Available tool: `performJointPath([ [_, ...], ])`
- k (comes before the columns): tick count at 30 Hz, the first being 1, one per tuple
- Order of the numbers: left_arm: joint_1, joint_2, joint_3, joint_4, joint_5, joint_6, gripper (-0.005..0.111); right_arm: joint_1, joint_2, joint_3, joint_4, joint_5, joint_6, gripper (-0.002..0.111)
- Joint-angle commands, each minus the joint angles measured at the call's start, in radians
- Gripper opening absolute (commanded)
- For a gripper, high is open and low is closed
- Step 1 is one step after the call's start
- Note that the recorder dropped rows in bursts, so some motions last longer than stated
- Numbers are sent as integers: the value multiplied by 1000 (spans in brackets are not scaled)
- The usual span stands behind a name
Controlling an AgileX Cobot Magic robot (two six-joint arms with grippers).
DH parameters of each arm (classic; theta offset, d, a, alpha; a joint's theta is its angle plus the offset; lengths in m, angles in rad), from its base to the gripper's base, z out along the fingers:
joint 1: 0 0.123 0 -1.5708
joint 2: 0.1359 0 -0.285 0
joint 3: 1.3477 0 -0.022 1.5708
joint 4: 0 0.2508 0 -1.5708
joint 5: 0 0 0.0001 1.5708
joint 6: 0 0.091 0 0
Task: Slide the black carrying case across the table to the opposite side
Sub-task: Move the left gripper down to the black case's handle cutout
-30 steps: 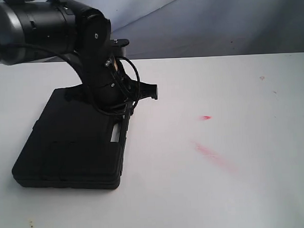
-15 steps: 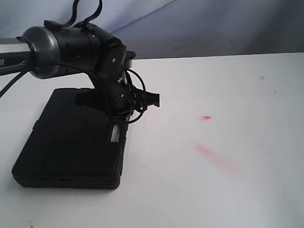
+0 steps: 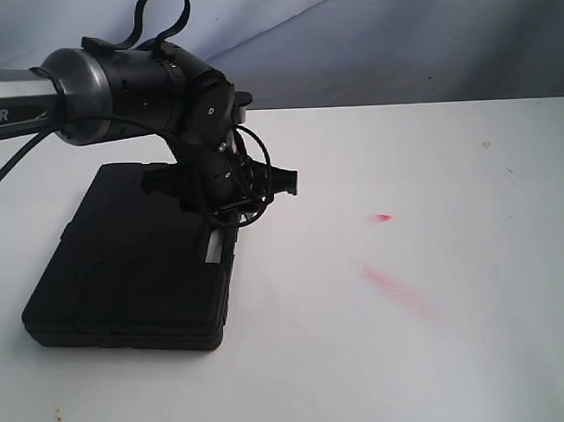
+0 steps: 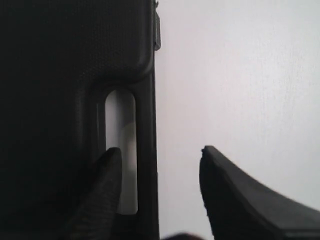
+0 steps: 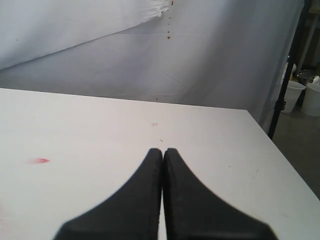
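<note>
The black carrying case (image 3: 127, 272) lies flat at the left of the white table (image 3: 407, 355). My left gripper (image 3: 228, 217) hangs over the case's right edge, at its handle. In the left wrist view the left gripper (image 4: 160, 150) is open and straddles the handle bar (image 4: 146, 125). One finger (image 4: 107, 185) is above the handle slot (image 4: 121, 120); the other finger (image 4: 230, 190) is outside, over bare table (image 4: 240, 75). My right gripper (image 5: 163, 150) is shut on nothing, above the table (image 5: 75, 130), and does not show in the exterior view.
Red smears (image 3: 396, 286) and a red spot (image 3: 381, 217) mark the tabletop right of the case. A grey-blue cloth (image 3: 396, 40) hangs behind the table. In the right wrist view a black stand pole (image 5: 287, 85) and white buckets (image 5: 300, 92) stand beyond the table's edge.
The left arm's forearm has swung away from the camera and its wrist has settled lower at the case's handle. The case has not moved.
</note>
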State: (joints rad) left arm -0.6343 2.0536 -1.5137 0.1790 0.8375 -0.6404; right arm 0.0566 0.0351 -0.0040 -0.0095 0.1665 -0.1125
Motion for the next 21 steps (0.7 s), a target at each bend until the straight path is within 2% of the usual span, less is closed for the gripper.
performJointPath([
  [1, -4, -3, -3, 5, 1, -14, 49, -7, -7, 4, -12, 0, -6, 0],
  [9, 19, 38, -5, -23, 45, -14, 44, -7, -7, 4, -12, 0, -6, 0],
  [21, 18, 97, -5, -43, 15, -14, 42, -7, -7, 4, -12, 0, -6, 0],
])
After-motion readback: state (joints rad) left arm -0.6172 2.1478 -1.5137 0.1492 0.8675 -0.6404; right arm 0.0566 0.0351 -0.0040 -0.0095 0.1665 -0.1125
